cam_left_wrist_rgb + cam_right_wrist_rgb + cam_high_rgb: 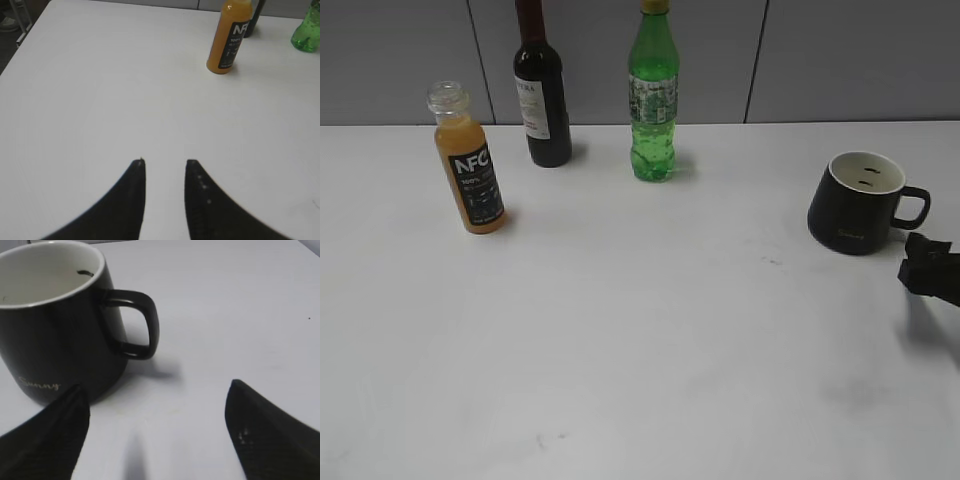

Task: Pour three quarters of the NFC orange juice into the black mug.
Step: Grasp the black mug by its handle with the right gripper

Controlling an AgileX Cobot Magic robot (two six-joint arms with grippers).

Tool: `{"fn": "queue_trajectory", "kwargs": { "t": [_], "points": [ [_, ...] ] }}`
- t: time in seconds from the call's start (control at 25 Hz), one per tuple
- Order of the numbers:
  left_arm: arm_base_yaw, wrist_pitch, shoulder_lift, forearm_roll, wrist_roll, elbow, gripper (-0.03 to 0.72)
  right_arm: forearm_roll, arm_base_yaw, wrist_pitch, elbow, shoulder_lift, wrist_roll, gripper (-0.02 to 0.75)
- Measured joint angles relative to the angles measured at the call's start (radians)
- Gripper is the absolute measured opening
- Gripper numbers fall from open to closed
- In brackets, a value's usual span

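Spread wide, right tool point(155, 430) faces black mug point(55, 330); left tool point(165, 172) partly spread, empty. Capless NFC orange juice point(470, 165) looks light, spillable: grasp mid-body.

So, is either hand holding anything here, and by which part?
Nothing is held. The left hand is empty, short of the NFC orange juice; the right hand is open beside the black mug.

White table point(640, 350) filling the foreground, grey panelled wall point(840, 60) behind; dark wine bottle point(542, 95) with a pale label upright near the far edge; green soda bottle point(653, 95), yellow-capped, upright to its right, the two standing apart.
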Motion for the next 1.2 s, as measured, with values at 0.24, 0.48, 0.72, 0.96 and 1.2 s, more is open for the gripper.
{"fn": "queue_trajectory", "kwargs": {
  "t": [0.24,0.48,0.72,0.96,1.2],
  "points": [
    [0.0,0.0,0.0,0.0,0.0,0.0,0.221,0.01,-0.02,0.0,-0.048,0.001,-0.026,0.637],
    [0.0,0.0,0.0,0.0,0.0,0.0,0.221,-0.039,-0.079,-0.001,-0.081,0.009,-0.031,0.626],
    [0.0,0.0,0.0,0.0,0.001,0.0,0.221,-0.079,-0.091,-0.002,-0.128,0.068,-0.028,0.619],
    [0.0,0.0,0.0,0.0,0.001,0.0,0.221,-0.09,-0.095,-0.002,-0.178,0.121,-0.027,0.616],
    [0.0,0.0,0.0,0.0,0.0,0.0,0.221,-0.126,-0.129,-0.002,-0.193,0.159,-0.026,0.605]
  ]
}}
